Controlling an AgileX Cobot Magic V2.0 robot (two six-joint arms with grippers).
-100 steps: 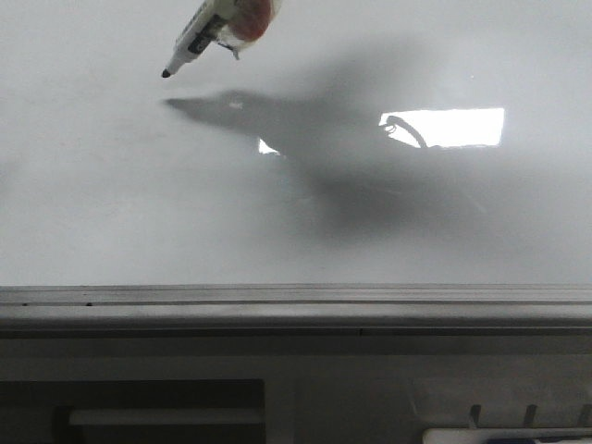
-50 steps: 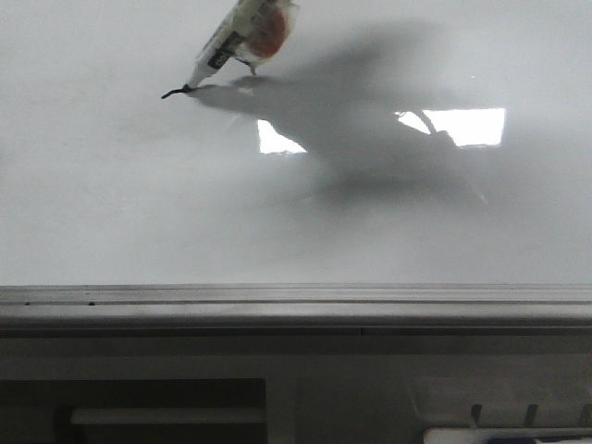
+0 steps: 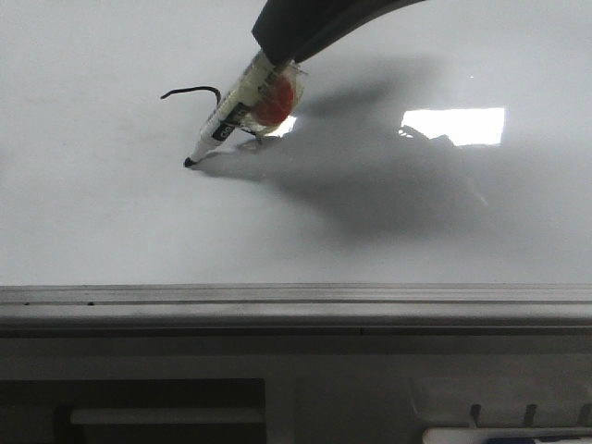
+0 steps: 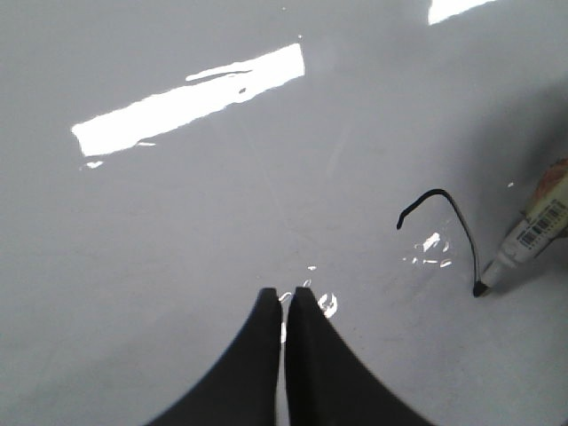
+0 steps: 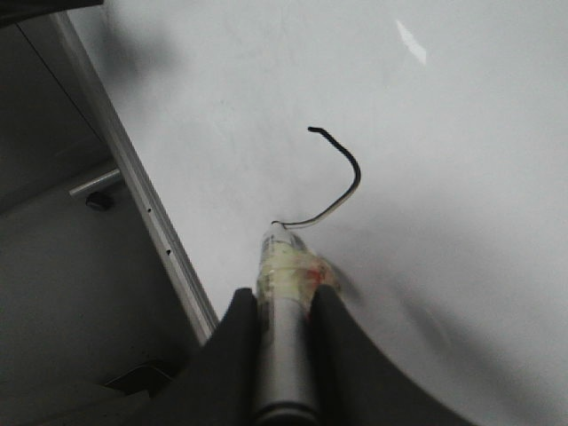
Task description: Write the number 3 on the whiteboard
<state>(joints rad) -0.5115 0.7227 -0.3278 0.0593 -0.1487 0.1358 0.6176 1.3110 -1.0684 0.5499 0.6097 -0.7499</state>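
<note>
R gripper (image 5: 282,306) jaws pinching marker pen (image 3: 225,118), tip on whiteboard (image 3: 111,222).
Partial number 3 (image 3: 194,91) stroke at pen's 11 o'clock; L gripper (image 4: 282,306) jaws pressed together, nothing held.

Marker (image 3: 227,116) sits clamped between the right gripper's (image 5: 286,306) jaws, tip touching the whiteboard (image 3: 111,222) ahead of them; the stroke of the 3 (image 3: 194,91) begins at the tip and curves farther beyond the jaws
</note>
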